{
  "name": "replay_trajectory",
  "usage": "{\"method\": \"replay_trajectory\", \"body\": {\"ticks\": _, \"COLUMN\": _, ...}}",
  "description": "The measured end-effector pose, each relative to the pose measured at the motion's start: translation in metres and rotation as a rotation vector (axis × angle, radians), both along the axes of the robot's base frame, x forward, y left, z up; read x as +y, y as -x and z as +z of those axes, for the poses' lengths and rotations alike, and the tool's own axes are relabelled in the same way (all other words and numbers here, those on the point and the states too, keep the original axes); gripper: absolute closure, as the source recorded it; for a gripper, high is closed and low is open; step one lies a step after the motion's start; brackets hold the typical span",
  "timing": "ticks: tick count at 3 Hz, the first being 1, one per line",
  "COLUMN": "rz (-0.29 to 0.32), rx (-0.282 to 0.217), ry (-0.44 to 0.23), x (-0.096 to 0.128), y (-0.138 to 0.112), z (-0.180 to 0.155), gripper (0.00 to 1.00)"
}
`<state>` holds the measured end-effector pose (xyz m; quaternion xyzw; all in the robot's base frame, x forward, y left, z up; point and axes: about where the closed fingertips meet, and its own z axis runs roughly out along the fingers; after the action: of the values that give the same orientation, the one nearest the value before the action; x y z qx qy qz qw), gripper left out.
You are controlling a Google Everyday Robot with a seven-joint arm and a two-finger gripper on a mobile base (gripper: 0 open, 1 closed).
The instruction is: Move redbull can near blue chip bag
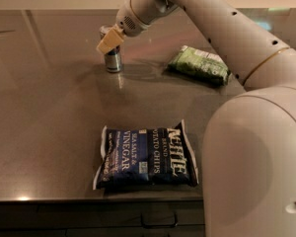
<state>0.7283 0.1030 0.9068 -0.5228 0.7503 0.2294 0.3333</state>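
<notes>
The redbull can (113, 61) stands upright at the back left of the dark table (49, 132); only its lower part and top show, and its middle is hidden. My gripper (109, 41) is right at the can's upper part, reaching in from the right and partly covering it. The blue chip bag (147, 156) lies flat near the table's front edge, white lettering up, well in front of the can and a little to its right. The can and the bag are far apart.
A smaller green bag (199, 64) lies at the back right, to the right of the can. My arm (222, 28) stretches over the back of the table, and my white body (256, 167) fills the right foreground. The table's front edge runs just below the blue bag.
</notes>
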Motion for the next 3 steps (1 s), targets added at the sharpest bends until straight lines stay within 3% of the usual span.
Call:
{"method": "replay_trajectory", "body": {"ticks": 2, "rz": 0.051, "rx": 0.006, "ry": -0.016, "x": -0.005, "y": 0.021, "z": 0.019, "gripper": 0.88}}
{"method": "replay_trajectory", "body": {"ticks": 3, "rz": 0.1, "rx": 0.009, "ry": -0.024, "x": -0.022, "y": 0.05, "z": 0.039, "gripper": 1.0}}
